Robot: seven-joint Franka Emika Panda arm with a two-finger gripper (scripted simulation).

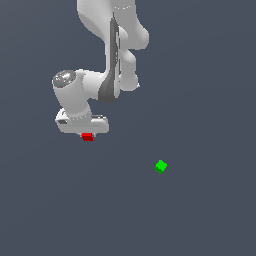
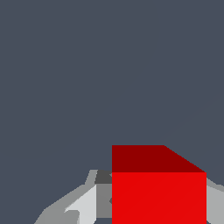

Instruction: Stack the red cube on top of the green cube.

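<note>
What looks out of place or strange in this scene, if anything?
Nothing stands out. The red cube sits between the jaws of the gripper, square to them in the wrist view. The green cube lies apart, toward the exterior view's right, seen corner-on, nothing on it.

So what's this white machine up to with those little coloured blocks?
A white robot arm has its gripper right at the tiny bright red cube. In the wrist view the red cube sits between the grey fingers, though whether they are squeezing it yet is hard to tell. The tiny bright green cube lies by itself on the dark grey surface, off toward the exterior view's right. Nothing is stacked yet.
</note>
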